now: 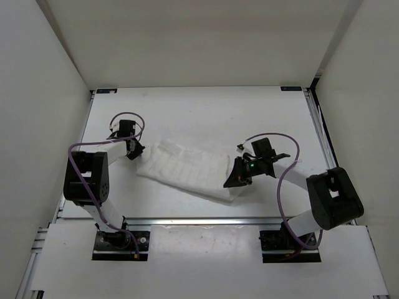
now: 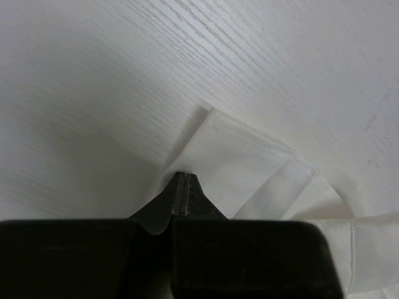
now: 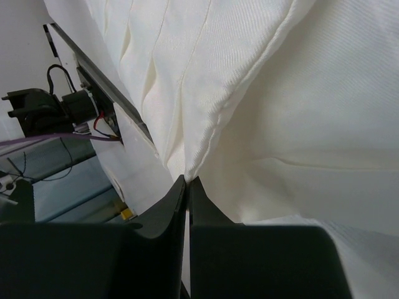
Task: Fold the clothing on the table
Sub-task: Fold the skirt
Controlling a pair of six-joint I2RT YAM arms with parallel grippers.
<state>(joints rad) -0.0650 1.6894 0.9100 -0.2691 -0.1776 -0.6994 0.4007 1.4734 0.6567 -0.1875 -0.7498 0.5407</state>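
Both ends of the soft white ribbed thin-fabric garment (image 1: 187,169) are held, so the step in hand looks like a grasp that is part of the folding. Nearest, the black two-finger right end effector (image 1: 235,180) is clamped together on the garment's near right corner, and its wrist view shows cloth rising in long pleats from the closed tips. Slightly farther and to the left, the black left end effector (image 1: 132,150) is pinched together on the left edge, with a doubled flap spreading just beyond its tips. The garment lies mid-way across the flat matte white surface (image 1: 206,112), slanting from far left to near right. It is creased, roughly rectangular and faintly lined. The next move, I judge, calls for both end effectors to open and let go of the held edges, without the thin cloth slipping or bunching. Farther back, the surface runs to a plain wall.
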